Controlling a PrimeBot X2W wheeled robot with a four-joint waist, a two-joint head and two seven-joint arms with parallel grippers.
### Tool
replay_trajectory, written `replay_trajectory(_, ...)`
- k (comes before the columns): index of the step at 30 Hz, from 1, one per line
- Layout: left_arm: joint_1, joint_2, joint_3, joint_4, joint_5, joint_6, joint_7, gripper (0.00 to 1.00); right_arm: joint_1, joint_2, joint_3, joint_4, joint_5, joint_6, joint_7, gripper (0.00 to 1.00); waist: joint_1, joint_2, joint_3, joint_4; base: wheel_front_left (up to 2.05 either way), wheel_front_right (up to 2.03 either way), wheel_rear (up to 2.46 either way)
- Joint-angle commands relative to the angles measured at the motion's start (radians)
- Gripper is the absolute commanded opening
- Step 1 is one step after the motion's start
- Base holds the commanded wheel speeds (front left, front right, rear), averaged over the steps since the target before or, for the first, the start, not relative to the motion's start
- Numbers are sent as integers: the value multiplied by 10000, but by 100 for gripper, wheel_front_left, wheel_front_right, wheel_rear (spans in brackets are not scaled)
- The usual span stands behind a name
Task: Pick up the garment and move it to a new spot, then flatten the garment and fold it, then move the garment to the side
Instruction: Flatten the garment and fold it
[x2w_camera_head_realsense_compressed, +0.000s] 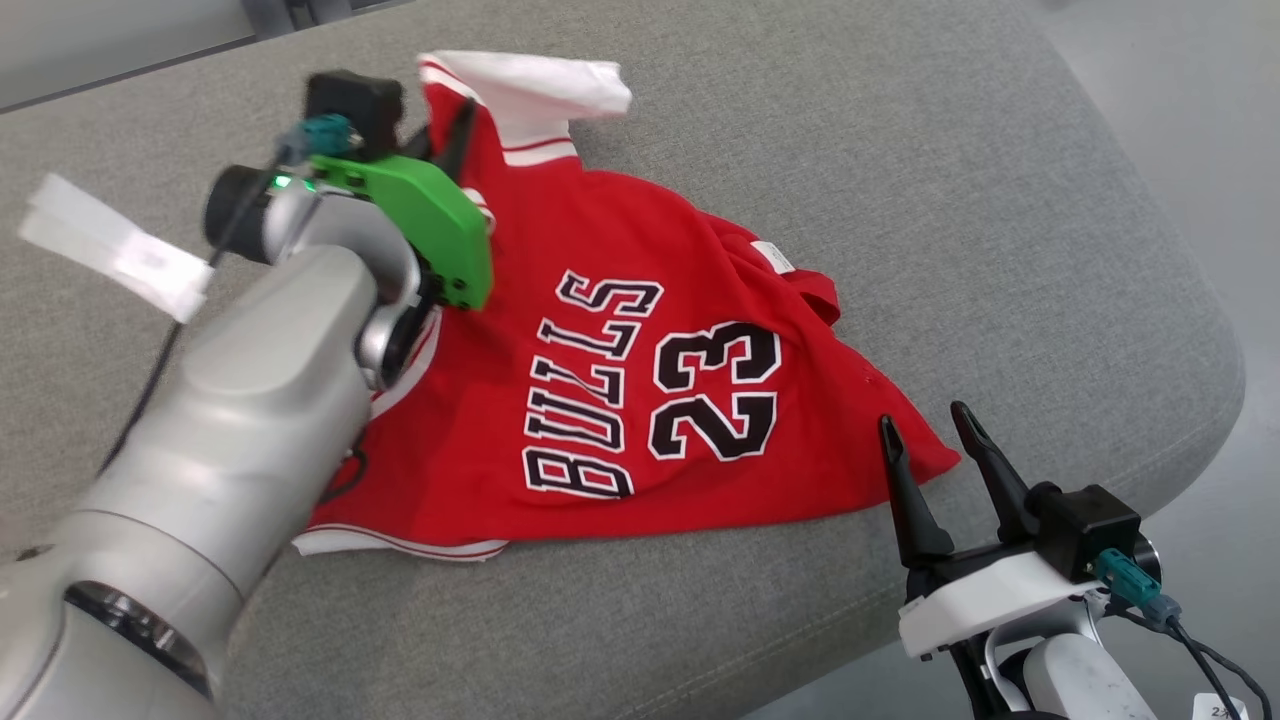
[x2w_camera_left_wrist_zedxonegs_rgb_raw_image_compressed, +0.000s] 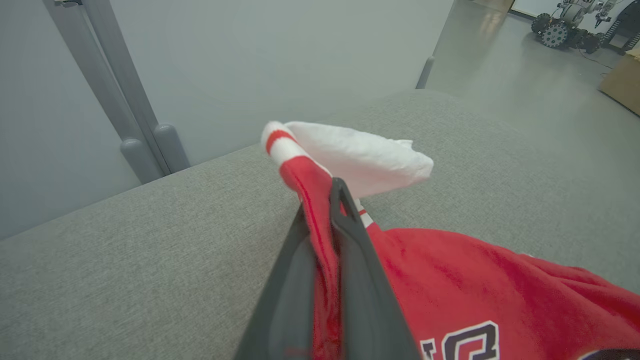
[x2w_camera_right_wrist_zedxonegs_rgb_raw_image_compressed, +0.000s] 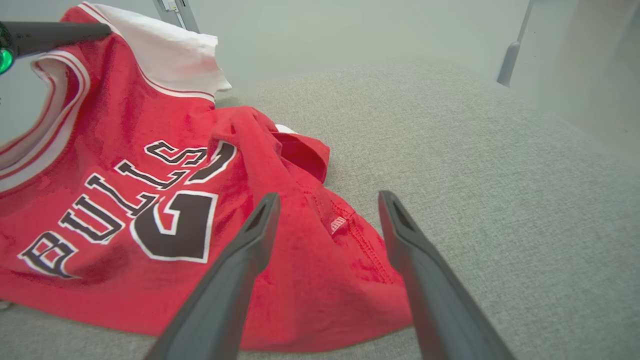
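Note:
A red basketball jersey (x2w_camera_head_realsense_compressed: 640, 400) with "BULLS 23" lettering and white trim lies rumpled on a grey cushioned surface (x2w_camera_head_realsense_compressed: 900, 150). My left gripper (x2w_camera_head_realsense_compressed: 445, 135) is shut on the jersey's red shoulder fabric (x2w_camera_left_wrist_zedxonegs_rgb_raw_image_compressed: 320, 235) near its far left corner, lifting it, and a white flap (x2w_camera_left_wrist_zedxonegs_rgb_raw_image_compressed: 360, 160) sticks out past the fingertips. My right gripper (x2w_camera_head_realsense_compressed: 925, 425) stands open just over the jersey's near right corner (x2w_camera_right_wrist_zedxonegs_rgb_raw_image_compressed: 325, 270), its fingers (x2w_camera_right_wrist_zedxonegs_rgb_raw_image_compressed: 250, 235) straddling that red hem without touching it as far as I can tell.
A white paper tag (x2w_camera_head_realsense_compressed: 110, 245) is attached to the cable of my left arm. The cushion's rounded edge (x2w_camera_head_realsense_compressed: 1215, 400) drops to the floor on the right. Grey posts (x2w_camera_left_wrist_zedxonegs_rgb_raw_image_compressed: 150, 145) stand beyond the far edge. A wheeled machine (x2w_camera_left_wrist_zedxonegs_rgb_raw_image_compressed: 565, 25) sits far off.

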Motion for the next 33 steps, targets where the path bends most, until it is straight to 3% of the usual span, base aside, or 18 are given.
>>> replay_trajectory(1, -196, 175, 104, 69, -97, 69, -95, 0, -63, -13, 21, 20, -65, -11, -31, 100, 0, -1, -1, 21, 0, 0, 0)
replay_trajectory(7, -816, 1318, 962, 733, -484, 338, -490, 0, -212, -13, 82, -33, -182, -11, -31, 100, 0, -1, 247, 48, 0, 0, 0)
replay_trajectory(16, -904, 2436, 2474, 1246, -725, 642, -986, 0, -510, -15, 137, -114, -12, -12, -31, 100, 0, -1, 858, -75, 0, 0, 0)
replay_trajectory(21, -339, 2451, 2489, 1674, -898, 216, -545, 0, -517, -13, 75, -128, 43, -12, -31, 100, 0, -1, 962, -113, 0, 0, 0)
replay_trajectory(22, -335, 2444, 2488, 1705, -930, 72, -370, 24, -494, -15, 54, -133, 62, -11, -31, 100, 0, -1, 962, -115, 0, 0, 0)
replay_trajectory(23, -332, 2452, 2494, 1718, -980, -67, -239, 76, -475, -13, 40, -138, 77, -11, -31, 100, 0, -1, 959, -117, 0, 0, 0)
replay_trajectory(24, -321, 2468, 2494, 1713, -1051, -200, -88, 100, -454, -13, 26, -142, 90, -11, -31, 100, 0, -1, 949, -113, 0, 0, 0)
replay_trajectory(28, -537, 2650, 2265, 1410, -967, -730, 633, 100, -345, -13, -29, -123, 129, -11, -31, 100, 0, -1, 845, -35, 0, 0, 0)
replay_trajectory(33, -892, 2813, 1964, 500, -684, -980, 1156, 100, -316, -15, -36, -78, 186, -11, -31, 100, 0, -1, 712, 104, 0, 0, 0)
